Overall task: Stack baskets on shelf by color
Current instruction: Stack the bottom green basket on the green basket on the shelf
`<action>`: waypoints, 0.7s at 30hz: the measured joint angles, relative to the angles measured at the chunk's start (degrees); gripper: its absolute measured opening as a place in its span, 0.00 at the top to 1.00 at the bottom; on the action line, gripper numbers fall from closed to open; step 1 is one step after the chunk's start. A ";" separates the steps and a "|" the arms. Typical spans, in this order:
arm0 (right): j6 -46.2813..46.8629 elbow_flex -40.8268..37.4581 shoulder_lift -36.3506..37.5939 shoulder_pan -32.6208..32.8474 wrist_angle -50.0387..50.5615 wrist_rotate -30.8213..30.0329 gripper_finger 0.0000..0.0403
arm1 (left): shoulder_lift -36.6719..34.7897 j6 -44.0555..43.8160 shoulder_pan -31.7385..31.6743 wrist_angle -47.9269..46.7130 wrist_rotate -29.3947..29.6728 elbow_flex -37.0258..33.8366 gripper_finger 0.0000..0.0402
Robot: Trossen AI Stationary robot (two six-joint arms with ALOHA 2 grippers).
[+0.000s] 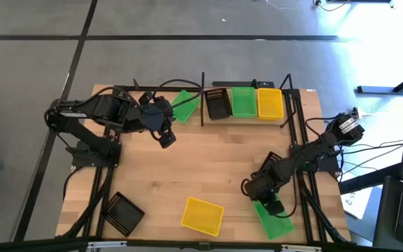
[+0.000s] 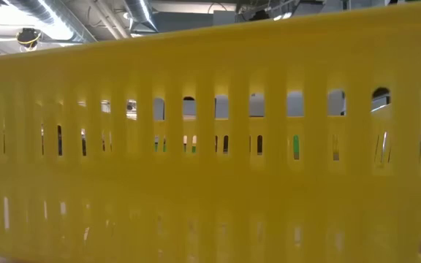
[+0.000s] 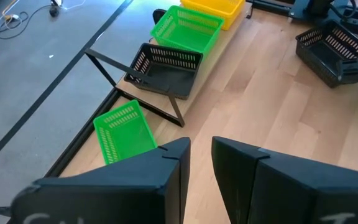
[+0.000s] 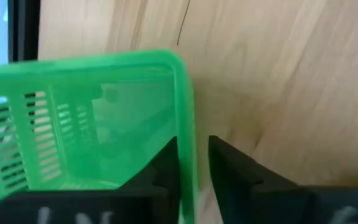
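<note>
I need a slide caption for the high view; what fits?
Right gripper straddles a green basket's rim at the table's near edge.
</note>
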State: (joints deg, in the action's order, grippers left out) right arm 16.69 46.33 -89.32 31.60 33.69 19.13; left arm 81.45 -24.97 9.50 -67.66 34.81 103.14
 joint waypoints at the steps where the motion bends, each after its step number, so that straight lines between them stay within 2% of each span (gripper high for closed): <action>1: 0.82 0.00 -0.11 0.00 -0.49 0.01 0.85 | 0.00 0.00 0.00 -0.02 -0.02 -0.01 0.86; 4: 4.00 0.00 -0.13 -0.40 -1.44 0.05 0.97 | 0.00 0.00 0.00 0.00 0.00 -0.01 0.86; 7: 8.28 0.45 -0.13 -1.20 -1.76 0.02 0.99 | 0.00 0.02 0.00 0.00 0.00 0.00 0.86; 12: 10.28 4.94 -0.13 -3.17 0.57 0.31 0.99 | 0.00 0.04 0.00 -0.02 -0.21 0.00 0.86; 21: 10.07 18.86 -0.11 -8.15 21.61 -4.69 1.00 | 0.00 0.07 0.04 -0.04 -2.71 0.01 0.86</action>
State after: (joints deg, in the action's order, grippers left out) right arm 26.77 65.19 -89.43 23.45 55.30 14.44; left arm 81.45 -24.91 9.54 -67.70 32.10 103.15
